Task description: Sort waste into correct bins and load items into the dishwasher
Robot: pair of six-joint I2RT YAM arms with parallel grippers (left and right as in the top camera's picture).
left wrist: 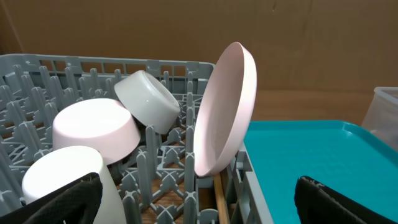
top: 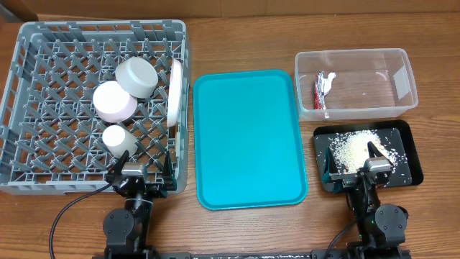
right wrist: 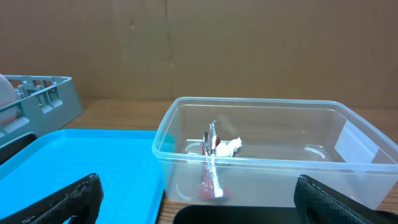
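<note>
Apparently sorting is complete: the crinkled foil wrapper lies in the clear plastic tub, and loose white rice grains heap in the shallow black tray. The grey lattice rack holds the glossy plate on edge, plus the grey bowl, pink bowl and cup. The chopsticks possibly lie beneath the plate. The left gripper and right gripper stand wide, empty.

teal tray lies open between rack and tub.

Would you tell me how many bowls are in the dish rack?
2: the pale grey bowl beside the plate, and the whitish-pink bowl next to it. None appears hidden.
</note>
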